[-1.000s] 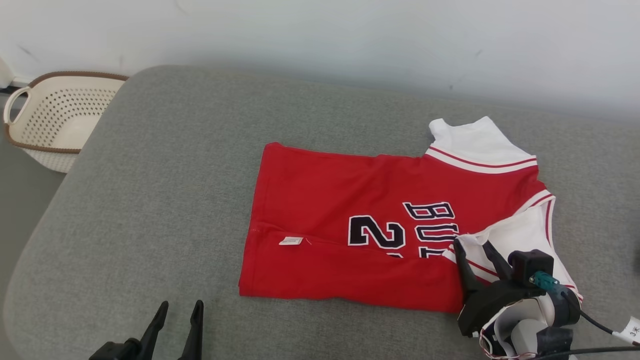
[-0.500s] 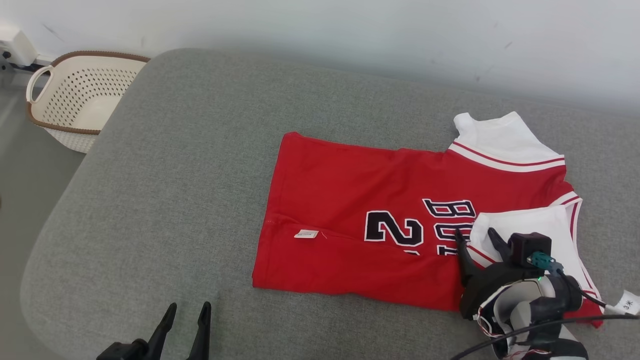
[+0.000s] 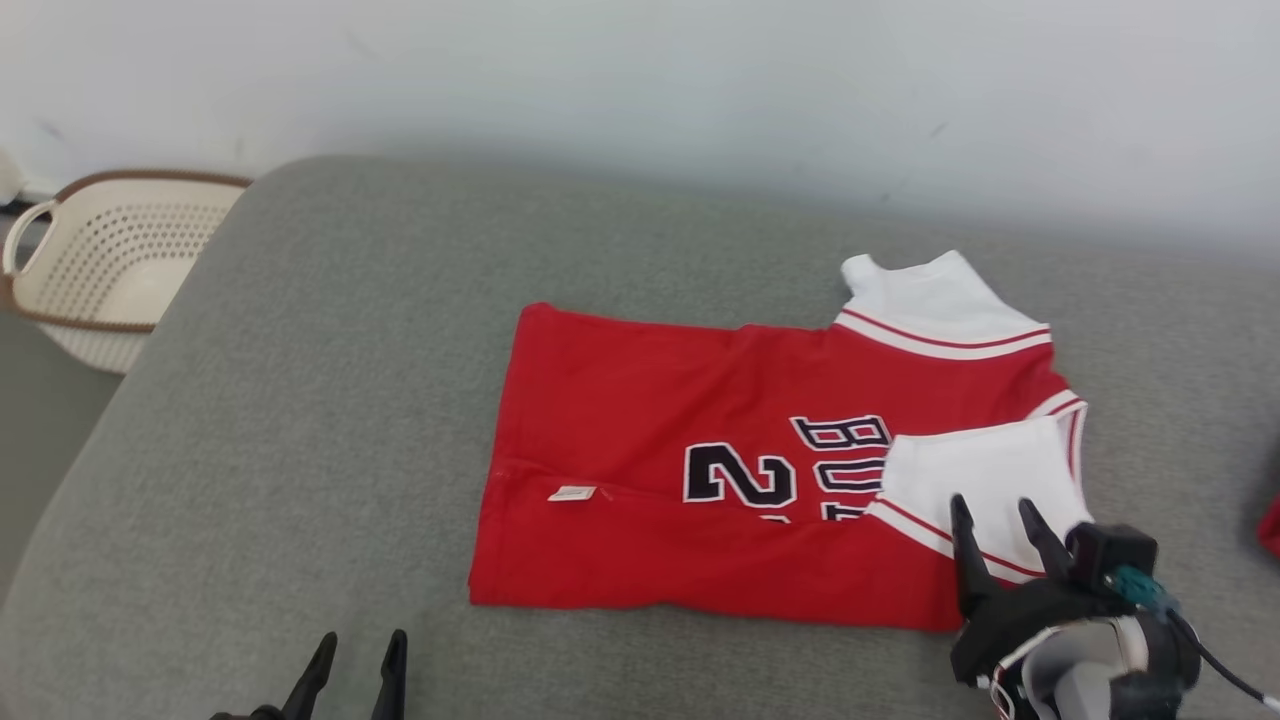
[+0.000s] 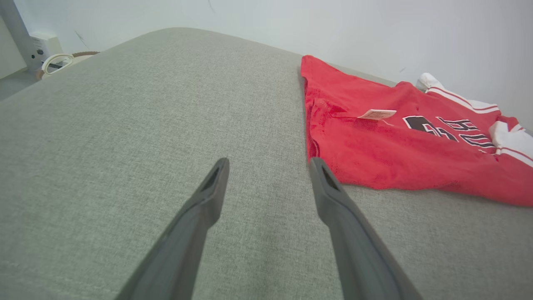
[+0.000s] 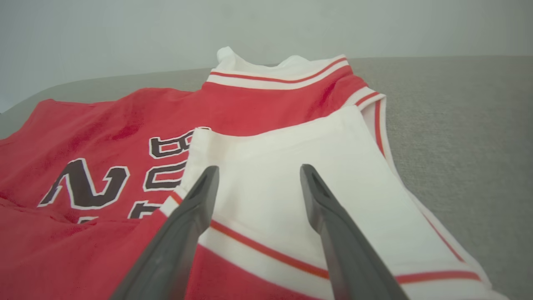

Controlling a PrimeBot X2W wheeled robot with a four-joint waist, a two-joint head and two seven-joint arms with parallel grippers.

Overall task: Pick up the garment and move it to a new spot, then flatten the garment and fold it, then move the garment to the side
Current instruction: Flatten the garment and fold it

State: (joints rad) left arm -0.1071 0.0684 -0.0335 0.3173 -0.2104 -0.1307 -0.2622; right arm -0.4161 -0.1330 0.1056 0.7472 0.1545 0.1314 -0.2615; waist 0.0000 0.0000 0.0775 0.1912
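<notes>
The garment [image 3: 720,440] is a red jersey with white sleeves and dark lettering. It lies flat on the grey cushion [image 3: 320,420], its near long edge and near white sleeve [image 3: 975,475] folded over onto the body. My right gripper [image 3: 993,505] hovers open just above that sleeve's near edge, nothing between its fingers; the right wrist view shows the white sleeve [image 5: 283,166] under the open gripper [image 5: 258,171]. My left gripper [image 3: 358,640] is open over bare cushion, left of the jersey's hem [image 4: 310,125], seen in the left wrist view [image 4: 268,162].
A cream perforated laundry basket [image 3: 110,260] with a brown rim stands on the floor beyond the cushion's far left corner. A pale wall runs behind the cushion. Something red [image 3: 1270,525] pokes in at the right edge.
My right gripper has let go of the white sleeve, which now lies flat on the jersey, and has moved to the right. The camera shifted; the left gripper holds its place.
</notes>
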